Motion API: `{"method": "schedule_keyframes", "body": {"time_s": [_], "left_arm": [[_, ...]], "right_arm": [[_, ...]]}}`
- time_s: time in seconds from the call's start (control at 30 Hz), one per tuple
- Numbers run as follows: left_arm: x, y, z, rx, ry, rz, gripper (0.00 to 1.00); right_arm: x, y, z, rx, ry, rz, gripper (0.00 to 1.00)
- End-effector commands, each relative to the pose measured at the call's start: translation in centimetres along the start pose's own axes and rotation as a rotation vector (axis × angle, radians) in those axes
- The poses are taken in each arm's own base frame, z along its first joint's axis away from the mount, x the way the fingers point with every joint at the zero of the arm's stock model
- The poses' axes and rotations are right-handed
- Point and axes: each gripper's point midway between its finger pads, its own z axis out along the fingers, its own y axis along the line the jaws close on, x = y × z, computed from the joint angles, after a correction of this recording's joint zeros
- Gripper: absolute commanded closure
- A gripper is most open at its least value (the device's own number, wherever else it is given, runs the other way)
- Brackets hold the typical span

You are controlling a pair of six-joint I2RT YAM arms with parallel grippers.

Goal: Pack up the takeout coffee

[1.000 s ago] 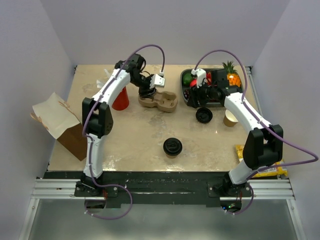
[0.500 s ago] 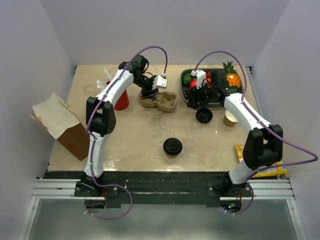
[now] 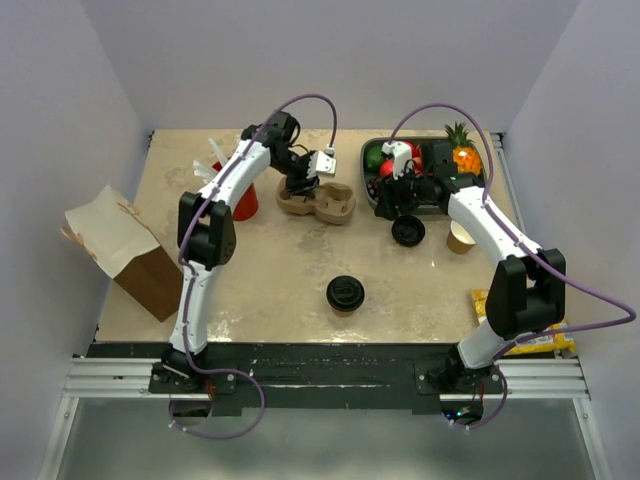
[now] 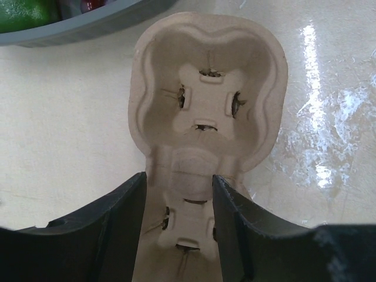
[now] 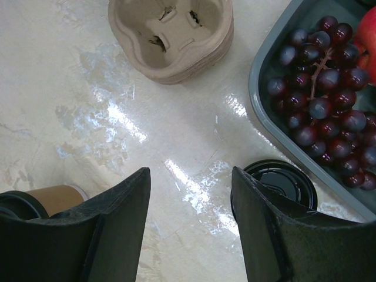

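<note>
1. The takeout coffee (image 3: 344, 294) stands upright on the tabletop (image 3: 260, 270). It is at about 6 o'clock from the table's middle, alone and well apart from both arms. From above it shows mostly as a black disc.
2. The pulp cup carrier (image 3: 318, 201) lies just short of 12 o'clock from the coffee, with both pockets empty.
3. The left end effector (image 4: 178, 182) is over the carrier's 9 o'clock end. Its fingers are apart, both above the nearer pocket and inside the line of its outer walls.
4. The right end effector (image 5: 189, 176) hovers over bare tabletop with its fingers spread and nothing between them.
5. A loose black lid (image 3: 407, 230) lies flat between 1 and 2 o'clock from the coffee, just beside the near edge of the grey tray (image 3: 368, 165). In the right wrist view it is partly hidden by one finger.
6. Dark grapes (image 5: 320, 88) fill the tray corner nearest that lid, and a pineapple (image 3: 462, 150) sits at the tray's 3 o'clock end.
7. A lidless paper cup (image 3: 461, 236) stands at 3 o'clock from the loose lid.
8. A red cup (image 3: 241, 203) stands at 9 o'clock from the carrier.
9. A brown paper bag (image 3: 135, 262) lies tipped at the tabletop's 9 o'clock edge.
</note>
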Motion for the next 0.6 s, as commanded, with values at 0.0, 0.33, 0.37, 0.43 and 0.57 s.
{"method": "schedule_keyframes", "body": {"time_s": [0.0, 0.33, 0.37, 0.43, 0.57], "left_arm": [[-1.4, 1.2, 0.1, -0.025, -0.052, 0.041, 0.47], [-1.3, 0.1, 0.1, 0.015, -0.049, 0.031, 0.46], [-1.2, 0.1, 0.2, 0.018, -0.046, 0.030, 0.46], [-1.1, -0.2, 0.3, 0.029, -0.041, 0.032, 0.47], [-0.9, -0.7, 0.6, 0.046, -0.032, 0.027, 0.51]], "right_arm": [[-0.5, -0.1, -0.6, 0.011, -0.018, -0.010, 0.40], [-0.5, -0.3, -0.2, 0.009, -0.013, -0.005, 0.40], [-0.4, -0.3, -0.2, 0.007, -0.011, -0.003, 0.40], [-0.4, -0.3, -0.1, 0.006, -0.008, -0.003, 0.40], [-0.5, -0.3, -0.1, 0.006, -0.009, -0.005, 0.40]]}}
